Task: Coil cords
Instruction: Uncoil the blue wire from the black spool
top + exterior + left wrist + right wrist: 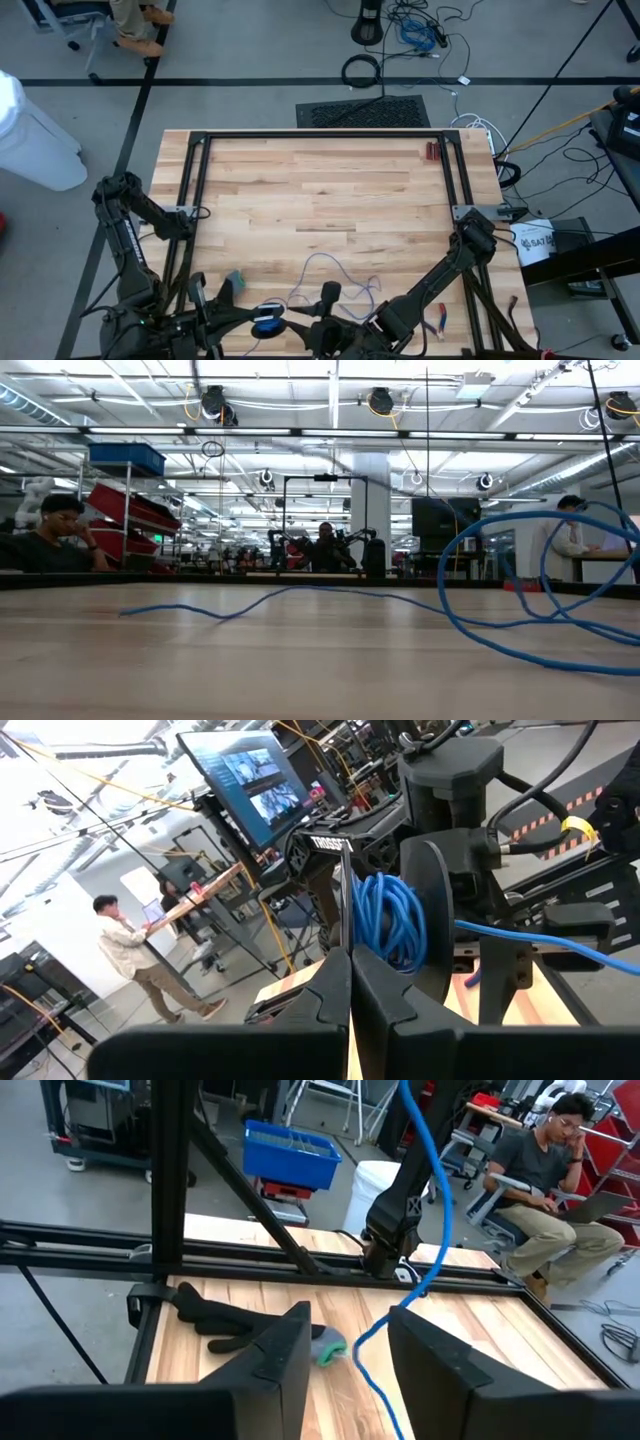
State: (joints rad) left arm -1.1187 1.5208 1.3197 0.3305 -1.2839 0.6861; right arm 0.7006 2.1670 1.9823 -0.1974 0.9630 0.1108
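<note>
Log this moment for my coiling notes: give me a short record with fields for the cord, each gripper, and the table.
cord: thin blue cord, partly wound into a bundle, the rest lying in loose loops on the table
left gripper: near front edge, fingers shut, bundle just beyond them
right gripper: near front edge, fingers apart, cord hanging between them
table: wooden top; dark glove lying on it

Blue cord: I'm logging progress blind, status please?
Left hand shut beside wound blue cord. Right hand open, cord running between its fingers. Loose loops remain on table; a black glove lies nearby.
</note>
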